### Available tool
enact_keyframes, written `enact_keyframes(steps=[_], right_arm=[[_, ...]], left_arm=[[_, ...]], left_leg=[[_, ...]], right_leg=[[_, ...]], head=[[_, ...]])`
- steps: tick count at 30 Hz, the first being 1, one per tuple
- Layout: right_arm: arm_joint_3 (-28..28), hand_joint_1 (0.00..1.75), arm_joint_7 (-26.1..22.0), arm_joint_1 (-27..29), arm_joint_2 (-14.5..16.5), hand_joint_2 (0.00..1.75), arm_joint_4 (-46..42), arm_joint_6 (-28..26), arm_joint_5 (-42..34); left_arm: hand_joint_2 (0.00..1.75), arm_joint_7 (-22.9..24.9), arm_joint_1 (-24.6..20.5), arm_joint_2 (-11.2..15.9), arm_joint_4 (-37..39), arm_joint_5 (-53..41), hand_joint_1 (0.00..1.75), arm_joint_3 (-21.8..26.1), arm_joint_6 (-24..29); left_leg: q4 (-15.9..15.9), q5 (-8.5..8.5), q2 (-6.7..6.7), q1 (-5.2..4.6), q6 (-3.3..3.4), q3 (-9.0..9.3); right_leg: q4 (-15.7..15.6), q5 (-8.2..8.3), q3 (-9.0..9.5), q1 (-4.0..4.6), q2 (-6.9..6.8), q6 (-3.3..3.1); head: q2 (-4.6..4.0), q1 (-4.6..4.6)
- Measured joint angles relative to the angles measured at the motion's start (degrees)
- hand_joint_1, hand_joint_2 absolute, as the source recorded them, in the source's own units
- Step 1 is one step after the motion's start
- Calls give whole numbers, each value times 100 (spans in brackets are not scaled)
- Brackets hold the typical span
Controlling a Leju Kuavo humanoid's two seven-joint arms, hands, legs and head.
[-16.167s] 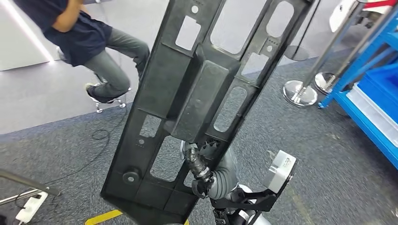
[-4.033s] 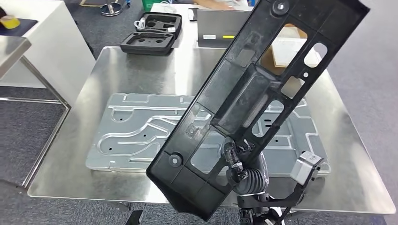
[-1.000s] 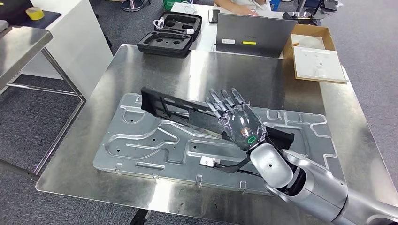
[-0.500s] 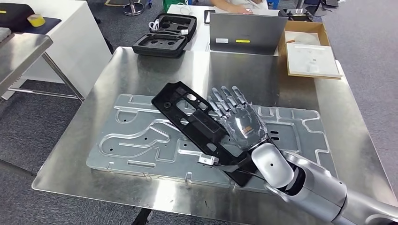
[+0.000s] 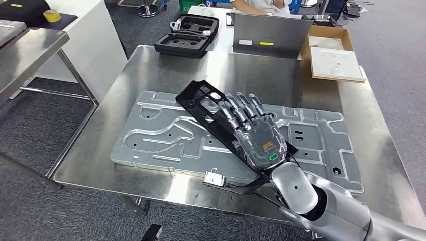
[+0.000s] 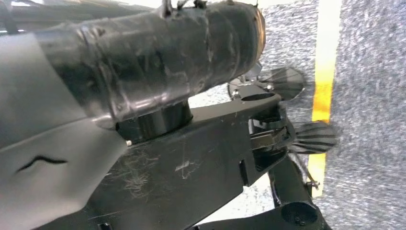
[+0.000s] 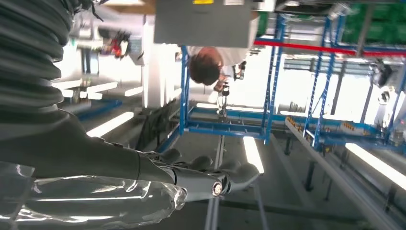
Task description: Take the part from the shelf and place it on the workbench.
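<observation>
Brushed steel, matt plastic, clear film

The workbench (image 5: 166, 70) is brushed, softly reflective metal; the stamped plate (image 5: 161, 138) at centre frame is duller silver metal. The part (image 5: 211, 113) looks matt black plastic. The right hand (image 5: 251, 131) wears glossy clear film; carpet (image 5: 50, 211) at lower left is rough grey.

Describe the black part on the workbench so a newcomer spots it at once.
On the steel workbench lies a large ribbed metal plate. Across it runs the black part, slanted, under the right hand. It alone there is long, flat, black and pierced with cut-outs.
</observation>
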Motion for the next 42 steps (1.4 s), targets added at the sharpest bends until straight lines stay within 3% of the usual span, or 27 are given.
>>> enact_keyframes(steps=[1, 2, 4, 6, 8, 9, 11, 13, 16, 17, 18, 19, 20, 22, 24, 25, 27, 28, 29, 31, 32, 33, 34, 36, 38, 40, 42], right_arm=[[-48, 0, 39, 82, 4, 0, -80, -176, -103], [-105, 0, 81, 178, 13, 0, -170, -386, -241], [-250, 0, 126, 393, 46, 0, -378, -849, -621], [-425, 0, 132, 597, 96, 0, -621, -1282, -1069], [-596, 0, 114, 797, 157, 0, -870, -1597, -1455], [-667, 0, 97, 886, 184, 0, -982, -1702, -1588], [-777, 0, 58, 1023, 220, 0, -1167, -1814, -1733], [-842, 0, 38, 1091, 251, 0, -1303, -1838, -1777], [-917, 0, 32, 1173, 295, 0, -1465, -1861, -1814], [-943, 0, 22, 1207, 307, 0, -1506, -1891, -1860], [-970, 0, 8, 1246, 315, 0, -1537, -1945, -1933], [-1001, 0, -13, 1290, 322, 0, -1566, -2025, -2028], [-1040, 0, -30, 1347, 329, 0, -1601, -2128, -2141], [-1166, 0, -40, 1532, 342, 0, -1701, -2377, -2419], [-1364, 0, -134, 1829, 355, 0, -1794, -2696, -2768], [-1478, 0, -269, 2012, 363, 0, -1824, -2864, -2973], [-1736, 0, -707, 2434, 398, 0, -1857, -3098, -3463], [-1906, 0, -953, 2669, 432, 0, -1875, -3144, -3706], [-2105, 0, -1174, 2906, 472, 0, -1889, -3158, -3896], [-2575, 0, -1484, 3334, 568, 0, -1896, -3177, -4160], [-2803, 0, -1591, 3529, 623, 0, -1881, -3188, -4316], [-3048, 0, -1696, 3718, 699, 0, -1841, -3197, -4557], [-3287, 0, -1801, 3901, 789, 0, -1771, -3203, -4844], [-3745, 0, -2071, 4219, 987, 87, -1553, -3204, -5388], [-4180, 0, -2515, 4471, 1199, 175, -1227, -3205, -5759], [-4674, 0, -3102, 4696, 1462, 175, -769, -3207, -5995], [-5175, 0, -3571, 4862, 1737, 175, -247, -3206, -6074]], left_arm=[[0, -4, 1, -1, 0, 3, 0, 0, 9], [0, -7, 4, -3, 0, 5, 0, 0, 22], [0, -10, 13, -4, 0, 14, 0, 0, 57], [0, -18, 21, -3, 0, 37, 0, 0, 95], [0, -33, 35, -2, 0, 62, 0, 0, 126], [0, -42, 45, -2, 0, 69, 0, 0, 137], [0, -55, 75, 0, 0, 79, 0, 0, 153], [0, -65, 94, 2, 0, 87, 0, 0, 164], [0, -74, 97, 3, 0, 97, 0, 0, 172], [0, -74, 96, 3, 0, 105, 0, 0, 176], [0, -74, 96, 3, 0, 114, 0, 0, 182], [0, -73, 96, 3, 0, 128, 0, 0, 192], [0, -52, 97, 3, 0, 144, 0, 0, 211], [0, 95, 92, 6, 0, 168, 0, 0, 282], [0, 289, 95, 19, 0, 186, 0, 0, 352], [0, 349, 99, 30, 0, 202, 0, -1, 368], [0, 384, 113, 52, 0, 250, 0, -1, 380], [0, 388, 116, 60, 0, 279, 0, -2, 388], [0, 390, 120, 66, 0, 303, 0, -1, 396], [0, 393, 122, 72, 0, 352, 0, -1, 410], [0, 398, 125, 73, 0, 380, 0, 0, 417], [0, 407, 129, 73, 0, 412, 0, 0, 428], [0, 415, 133, 73, 0, 445, 0, 0, 441], [0, 424, 140, 73, 0, 515, 0, 0, 475], [0, 418, 149, 73, 0, 575, 0, 0, 512], [0, 419, 161, 74, 0, 620, 0, 0, 538], [0, 438, 178, 75, 0, 652, 0, 2, 554]], left_leg=[[11, 57, 3, -2, 15, -86], [28, 111, 3, -4, 14, -173], [83, 205, 1, -1, -2, -358], [173, 276, -2, 9, -43, -530], [267, 322, -9, 6, -98, -639], [294, 348, -13, 1, -128, -662], [297, 408, -21, 4, -198, -687], [427, 211, -24, 24, -272, -777], [1290, -632, -22, 56, -366, -1000], [1611, -788, -22, 65, -383, -1028], [1811, -805, -22, 70, -391, -997], [1837, -704, -22, 73, -391, -882], [1673, -556, -22, 75, -385, -676], [894, -449, -25, 67, -351, -26], [228, -560, -36, 34, -291, 448], [75, -602, -43, 11, -258, 530], [15, -491, -34, 11, -177, 473], [-15, -420, -25, 22, -127, 433], [-45, -336, -14, 34, -72, 375], [-52, -187, -7, 32, 0, 220], [-44, -114, -4, 24, 12, 129], [-32, -40, -4, 18, 9, 27], [-10, 32, -4, 15, 0, -91], [66, 155, -5, 16, -35, -340], [185, 232, -7, 6, -85, -536], [259, 298, -11, 10, -147, -608], [280, 342, -16, 37, -217, -623]], right_leg=[[367, -251, -72, 1, 1, 13], [659, -377, -95, -2, 0, 28], [741, -281, 108, -14, -2, 50], [113, -106, 637, -27, -4, 57], [-491, -129, 1048, -2, 6, 18], [-623, -172, 1115, 16, 12, -16], [-661, -110, 1066, 31, 14, -108], [-682, 5, 974, 16, 0, -203], [-693, 217, 747, 3, -11, -272], [-690, 289, 654, 4, -13, -271], [-688, 359, 559, 6, -16, -265], [-686, 428, 463, 5, -20, -257], [-685, 497, 372, 3, -24, -246], [-680, 621, 236, 2, -28, -206], [-704, 730, 206, 2, -47, -143], [-732, 785, 215, -1, -59, -107], [-771, 839, 233, -7, -63, -40], [-709, 723, 208, -9, -50, -15], [-541, 488, 157, -8, -33, 4], [90, -153, 18, -13, -12, 22], [446, -352, -32, -13, -9, 32], [717, -388, -33, -14, -9, 41], [843, -283, 34, -16, -9, 46], [518, 30, 449, -23, -12, 44], [-297, -66, 1050, -7, -13, 21], [-790, -280, 1324, 30, -10, -29], [-837, -230, 1276, 45, -21, -117]], head=[[0, 8], [0, 11], [0, 11], [0, 11], [0, 4], [0, 12], [0, 33], [0, 26], [0, -6], [0, -6], [0, -4], [0, -4], [0, -5], [0, -7], [0, -5], [0, -18], [0, -32], [0, -28], [0, -4], [0, 27], [0, 39], [0, 44], [0, 45], [0, 48], [0, 42], [0, 40], [0, 56]])
